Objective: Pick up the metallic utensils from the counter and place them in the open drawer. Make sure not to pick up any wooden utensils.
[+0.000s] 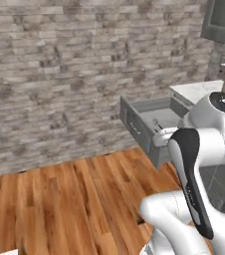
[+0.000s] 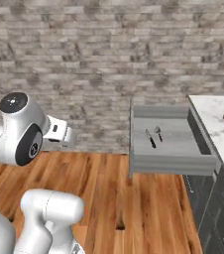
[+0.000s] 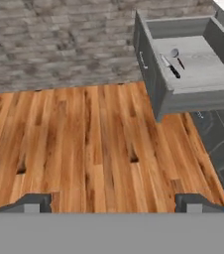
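The claw [image 3: 112, 201] hung wide open and empty over the wooden floor [image 3: 84, 144]. In the open drawer [image 3: 198, 92], upper right, lay the knife [image 3: 171, 68] and spoon [image 3: 177, 56]: light, stiff, slippery; best pinched mid-handle.

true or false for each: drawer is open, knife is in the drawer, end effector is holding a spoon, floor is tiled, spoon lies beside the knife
1. The drawer is open. True.
2. The knife lies in the drawer. True.
3. The end effector holds a spoon. False: it is open and empty, over the floor.
4. The floor is tiled. False: it is wooden planks.
5. The spoon lies beside the knife. True, both lie on the drawer's flat bottom.
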Controlling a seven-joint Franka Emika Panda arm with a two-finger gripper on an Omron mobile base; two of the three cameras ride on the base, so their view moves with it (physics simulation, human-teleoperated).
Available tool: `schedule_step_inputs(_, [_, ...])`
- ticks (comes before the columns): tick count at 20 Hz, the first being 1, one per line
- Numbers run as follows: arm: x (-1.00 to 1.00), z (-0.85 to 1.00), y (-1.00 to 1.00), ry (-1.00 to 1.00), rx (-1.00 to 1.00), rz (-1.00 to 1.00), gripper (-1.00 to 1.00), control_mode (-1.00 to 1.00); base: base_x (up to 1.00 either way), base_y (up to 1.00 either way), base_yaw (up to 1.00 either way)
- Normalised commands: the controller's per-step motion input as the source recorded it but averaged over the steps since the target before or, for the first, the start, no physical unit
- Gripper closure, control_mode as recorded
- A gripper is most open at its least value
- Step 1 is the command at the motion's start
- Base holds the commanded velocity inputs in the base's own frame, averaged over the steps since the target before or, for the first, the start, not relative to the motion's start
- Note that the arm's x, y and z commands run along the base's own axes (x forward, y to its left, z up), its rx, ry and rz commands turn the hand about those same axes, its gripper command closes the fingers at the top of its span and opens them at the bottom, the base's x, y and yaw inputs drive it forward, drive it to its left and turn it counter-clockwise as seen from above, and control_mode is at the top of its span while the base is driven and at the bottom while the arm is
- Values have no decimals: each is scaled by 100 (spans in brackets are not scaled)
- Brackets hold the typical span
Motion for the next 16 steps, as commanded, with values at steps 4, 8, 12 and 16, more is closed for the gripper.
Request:
schedule_step_inputs(4, [0, 0, 0, 0, 0, 0, -100, 100, 0, 100, 38])
schedule_step_inputs(8, [0, 0, 0, 0, 0, 0, -100, 100, 21, 93, 58])
schedule_step_inputs(12, [0, 0, 0, 0, 0, 0, -100, 100, 77, 48, 60])
schedule_step_inputs(16, [0, 0, 0, 0, 0, 0, -100, 100, 99, -51, 37])
